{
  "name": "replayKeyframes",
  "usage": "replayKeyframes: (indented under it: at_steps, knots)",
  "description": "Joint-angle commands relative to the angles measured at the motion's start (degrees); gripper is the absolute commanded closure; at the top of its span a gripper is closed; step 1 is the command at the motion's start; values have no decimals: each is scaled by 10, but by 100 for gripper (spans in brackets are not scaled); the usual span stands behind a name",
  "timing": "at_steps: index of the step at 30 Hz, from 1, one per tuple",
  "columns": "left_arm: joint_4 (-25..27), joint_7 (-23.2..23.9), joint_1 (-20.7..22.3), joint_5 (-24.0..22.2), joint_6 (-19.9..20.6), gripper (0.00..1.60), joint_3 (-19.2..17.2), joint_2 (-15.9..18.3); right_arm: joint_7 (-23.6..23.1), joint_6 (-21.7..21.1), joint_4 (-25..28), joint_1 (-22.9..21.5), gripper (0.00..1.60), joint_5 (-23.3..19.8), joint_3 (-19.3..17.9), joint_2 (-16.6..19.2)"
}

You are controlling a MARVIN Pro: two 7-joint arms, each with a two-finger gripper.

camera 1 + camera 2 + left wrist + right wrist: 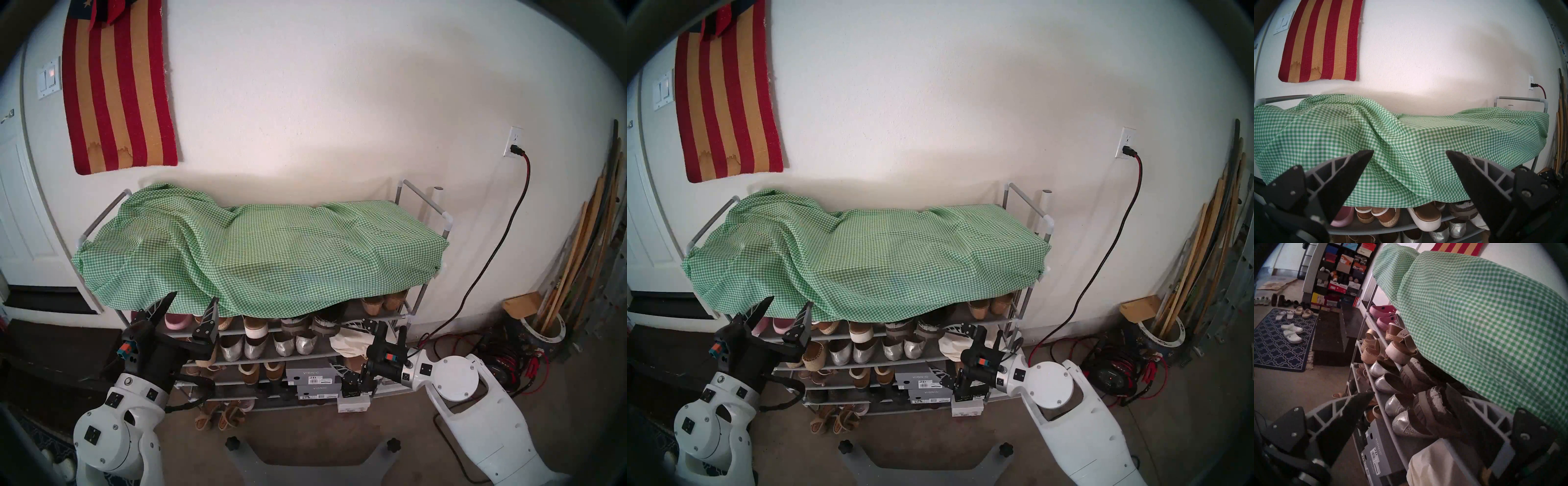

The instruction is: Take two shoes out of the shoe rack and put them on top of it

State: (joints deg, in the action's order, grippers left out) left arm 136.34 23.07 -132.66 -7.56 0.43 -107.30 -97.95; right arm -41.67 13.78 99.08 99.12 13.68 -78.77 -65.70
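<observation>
A: Jaws first, nearest to farthest. What is shown at the left gripper [191, 305]?

B: Both fingers are spread wide with nothing between them; it is held level at about 8 o'clock in the head view, in front of the hanging edge of the gingham cloth [258, 251].

A: And the right gripper [344, 344]?

B: It is also spread fully and nothing is gripped. It is seen at about 6 o'clock, turned so that one finger lies by the upper shelf and the other by the grey shoeboxes [310, 371] below. From the wrist view, the upper finger is close beside the nearer clog, but contact cannot be confirmed.

A: Where are the two shoes [1429, 395] placed?

B: They are stood heel-out on the upper shelf of the shoe rack [405, 317], partly under the cloth's drooping hem, directly above the silver flats [271, 346] and just beside a cream bag [347, 342].

A: What could be spoiled from here?

B: The hem could be caught by the upper finger as a clog is drawn out, so the cloth would be dragged off the top. A silver flat could be pinched instead, since the rows are stacked closely. The backless heel is frayed and soft, so a shallow grip could be lost. On top, the rumpled cloth could let a clog tip.
</observation>
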Motion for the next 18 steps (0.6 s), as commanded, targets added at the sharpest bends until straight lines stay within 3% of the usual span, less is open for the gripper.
replayKeyframes:
  at_steps: [1,18]
  knots:
    - [0,1,1,-1,-1,0,1,0,1,3,-9,-15,0,4,4,-4]
    - [0,1,1,-1,-1,0,1,0,19,13,-52,-50,0,26,18,-29]
